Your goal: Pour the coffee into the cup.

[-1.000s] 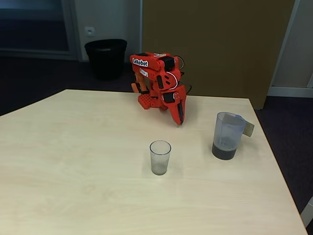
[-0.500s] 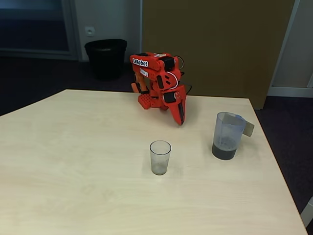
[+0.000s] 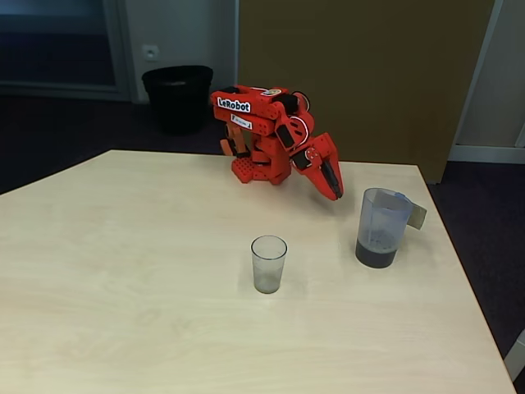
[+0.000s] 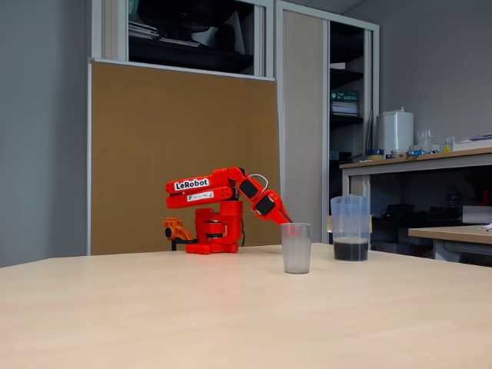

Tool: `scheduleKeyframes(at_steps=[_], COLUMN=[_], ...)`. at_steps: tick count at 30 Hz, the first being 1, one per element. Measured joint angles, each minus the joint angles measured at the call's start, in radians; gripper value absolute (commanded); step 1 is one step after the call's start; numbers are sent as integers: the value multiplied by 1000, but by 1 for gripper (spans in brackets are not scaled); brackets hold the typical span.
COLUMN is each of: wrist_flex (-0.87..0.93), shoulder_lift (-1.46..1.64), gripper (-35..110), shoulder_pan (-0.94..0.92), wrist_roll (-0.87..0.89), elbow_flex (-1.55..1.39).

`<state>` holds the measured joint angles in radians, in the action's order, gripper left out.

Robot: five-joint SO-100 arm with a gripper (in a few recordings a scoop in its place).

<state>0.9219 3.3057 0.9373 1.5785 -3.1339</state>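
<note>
An orange arm (image 3: 262, 131) sits at the far edge of a pale wooden table (image 3: 123, 271), folded low with its forearm stretched out and slanting down to the right in a fixed view, so that the gripper (image 3: 335, 187) hangs just above the tabletop, close to the upper left of the jug (image 3: 382, 226) but apart from it. The gripper's fingers lie pressed together into one narrow point and hold nothing. The jug is a translucent bluish-grey one with a flat handle (image 3: 417, 215) sticking out on its right side; it stands upright near the table's right edge, and the coffee (image 3: 376, 254) forms a dark, nearly black layer at its bottom. The cup (image 3: 268, 263), a small clear tumbler, stands upright near the middle of the table, to the left of the jug and in front of the arm, well apart from both. In the other fixed view, taken low from the side, the cup (image 4: 296, 247) covers the gripper's tip, and the jug (image 4: 350, 227) stands to its right with the dark coffee (image 4: 351, 250) at its base. A black bin (image 3: 177, 97) stands on the floor behind the table
</note>
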Motion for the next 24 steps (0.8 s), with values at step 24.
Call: scheduleKeyframes(at_steps=[24], wrist_flex=[-644], shoulder_lift=[-526], gripper=[26], shoulder_pan=[158], wrist_roll=[8], elbow_flex=[146])
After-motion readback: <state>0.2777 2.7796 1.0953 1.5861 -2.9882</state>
